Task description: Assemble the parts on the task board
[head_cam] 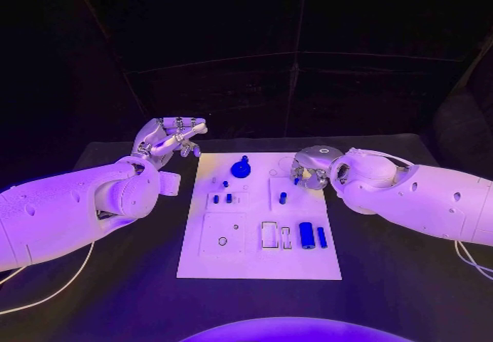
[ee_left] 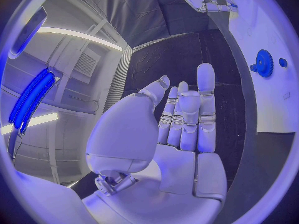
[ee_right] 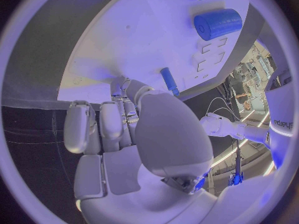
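On the black table, the flat white plastic task board (head_cam: 257,256) lies between both arms, with small blue parts spread over it: a round blue toothed gear (head_cam: 241,169) near its far edge, a fat blue cylinder (head_cam: 306,235) and a thinner blue peg (head_cam: 321,237) toward its near right. Over the board's far right part, the right hand (head_cam: 308,171) curls its fingers down beside a slim blue pin (ee_right: 169,81); whether it grips the pin I cannot tell. Off the board's far left corner, the left hand (head_cam: 169,139) hovers with its fingers close together, holding nothing. The step in hand looks like picking or seating that pin; the next move calls for a sure pinch and careful alignment.
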`<action>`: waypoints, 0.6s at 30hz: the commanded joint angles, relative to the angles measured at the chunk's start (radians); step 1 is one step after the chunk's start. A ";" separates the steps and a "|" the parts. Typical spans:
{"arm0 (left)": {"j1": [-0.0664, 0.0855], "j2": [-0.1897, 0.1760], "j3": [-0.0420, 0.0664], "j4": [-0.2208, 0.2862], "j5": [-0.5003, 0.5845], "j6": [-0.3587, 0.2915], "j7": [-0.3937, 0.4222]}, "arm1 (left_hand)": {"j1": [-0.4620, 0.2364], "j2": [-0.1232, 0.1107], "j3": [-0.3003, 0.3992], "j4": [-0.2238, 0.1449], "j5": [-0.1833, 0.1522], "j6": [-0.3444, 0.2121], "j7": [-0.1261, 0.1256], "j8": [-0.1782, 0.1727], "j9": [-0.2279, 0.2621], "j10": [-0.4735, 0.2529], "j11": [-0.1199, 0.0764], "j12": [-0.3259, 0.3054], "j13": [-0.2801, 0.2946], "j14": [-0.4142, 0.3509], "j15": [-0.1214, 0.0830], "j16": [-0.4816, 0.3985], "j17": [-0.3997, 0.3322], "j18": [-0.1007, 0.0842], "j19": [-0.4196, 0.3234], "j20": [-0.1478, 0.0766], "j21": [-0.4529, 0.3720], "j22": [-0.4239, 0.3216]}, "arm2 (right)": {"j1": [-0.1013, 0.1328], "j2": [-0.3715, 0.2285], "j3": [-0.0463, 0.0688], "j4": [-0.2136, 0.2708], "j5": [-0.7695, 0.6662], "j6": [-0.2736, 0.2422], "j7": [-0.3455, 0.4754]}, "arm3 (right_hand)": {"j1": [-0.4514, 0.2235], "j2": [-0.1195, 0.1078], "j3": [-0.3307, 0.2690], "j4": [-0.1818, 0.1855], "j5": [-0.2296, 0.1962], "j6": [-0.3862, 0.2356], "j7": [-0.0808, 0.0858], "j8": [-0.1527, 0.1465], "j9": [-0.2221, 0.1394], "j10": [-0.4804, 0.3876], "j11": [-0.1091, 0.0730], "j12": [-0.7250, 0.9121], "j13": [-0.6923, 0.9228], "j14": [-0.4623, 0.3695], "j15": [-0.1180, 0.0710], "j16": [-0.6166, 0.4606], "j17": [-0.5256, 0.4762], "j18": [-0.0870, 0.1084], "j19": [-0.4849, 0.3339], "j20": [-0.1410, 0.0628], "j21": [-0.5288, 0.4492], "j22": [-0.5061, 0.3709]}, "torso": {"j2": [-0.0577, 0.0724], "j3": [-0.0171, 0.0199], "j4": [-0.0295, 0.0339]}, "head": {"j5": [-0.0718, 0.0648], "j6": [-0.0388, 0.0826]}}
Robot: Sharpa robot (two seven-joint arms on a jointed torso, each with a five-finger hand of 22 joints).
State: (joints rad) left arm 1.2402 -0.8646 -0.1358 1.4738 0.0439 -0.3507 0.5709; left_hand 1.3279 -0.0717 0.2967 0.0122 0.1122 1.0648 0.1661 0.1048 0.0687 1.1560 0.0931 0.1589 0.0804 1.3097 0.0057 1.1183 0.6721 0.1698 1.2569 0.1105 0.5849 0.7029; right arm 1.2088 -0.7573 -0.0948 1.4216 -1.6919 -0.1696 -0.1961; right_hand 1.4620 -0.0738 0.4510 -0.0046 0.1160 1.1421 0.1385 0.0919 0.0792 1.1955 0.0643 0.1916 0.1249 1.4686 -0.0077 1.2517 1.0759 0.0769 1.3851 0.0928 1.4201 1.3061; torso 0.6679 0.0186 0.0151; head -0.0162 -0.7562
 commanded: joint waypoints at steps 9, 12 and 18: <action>0.001 -0.002 0.001 -0.004 0.008 -0.003 0.017 | 0.011 0.000 0.000 -0.005 0.003 -0.005 0.000 0.005 0.000 -0.006 0.000 0.006 0.000 -0.005 0.002 0.004 0.000 0.013 -0.001 -0.004 -0.004 -0.001 | 0.002 -0.040 0.002 0.057 -0.005 -0.117 -0.007 | -0.010 0.006 0.012 -0.002 0.000 0.009 0.000 0.002 0.002 0.012 0.000 0.001 0.000 0.026 -0.007 -0.003 -0.004 -0.017 0.013 0.002 0.009 0.013 | -0.002 -0.0004 0.0007 | -0.001 0.004; 0.001 -0.003 0.001 -0.005 0.008 -0.002 0.016 | 0.013 0.000 0.001 -0.006 0.003 -0.007 0.000 0.005 0.000 -0.008 0.001 0.007 0.000 -0.005 0.002 0.004 -0.001 0.013 0.000 -0.004 -0.005 -0.002 | 0.002 -0.056 0.002 0.080 -0.001 -0.131 -0.013 | -0.016 0.003 0.015 -0.004 -0.006 0.010 0.000 0.001 0.002 0.014 0.000 -0.002 0.000 0.027 -0.008 -0.001 -0.005 -0.017 0.014 0.002 0.010 0.014 | -0.001 -0.0009 -0.0003 | -0.001 0.006; 0.001 -0.003 0.001 -0.007 0.008 -0.002 0.015 | 0.013 0.000 0.001 -0.006 0.003 -0.007 0.000 0.005 0.000 -0.008 0.001 0.007 0.000 -0.005 0.002 0.004 -0.001 0.013 0.000 -0.004 -0.005 -0.002 | 0.003 -0.086 0.007 0.146 0.010 -0.145 -0.022 | -0.022 0.001 0.016 -0.004 -0.011 0.011 -0.001 0.001 0.002 0.015 0.000 -0.003 -0.001 0.027 -0.008 -0.001 -0.006 -0.017 0.015 0.002 0.011 0.016 | 0.000 -0.0008 0.0002 | 0.002 0.007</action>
State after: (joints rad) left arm 1.2402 -0.8676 -0.1358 1.4668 0.0474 -0.3534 0.5709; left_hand 1.3279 -0.0717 0.2967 0.0122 0.1122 1.0648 0.1660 0.1048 0.0687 1.1560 0.0931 0.1628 0.0804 1.3097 0.0057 1.1183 0.6720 0.1696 1.2569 0.1105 0.5849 0.7031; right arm 1.2092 -0.8419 -0.0904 1.5522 -1.6899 -0.2723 -0.2084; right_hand 1.4498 -0.0760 0.4609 -0.0088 0.1081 1.1481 0.1371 0.0891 0.0801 1.2026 0.0642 0.1915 0.1252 1.4686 -0.0076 1.2516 1.0709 0.0771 1.3925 0.0927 1.4284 1.3080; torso 0.6668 0.0178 0.0148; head -0.0171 -0.7494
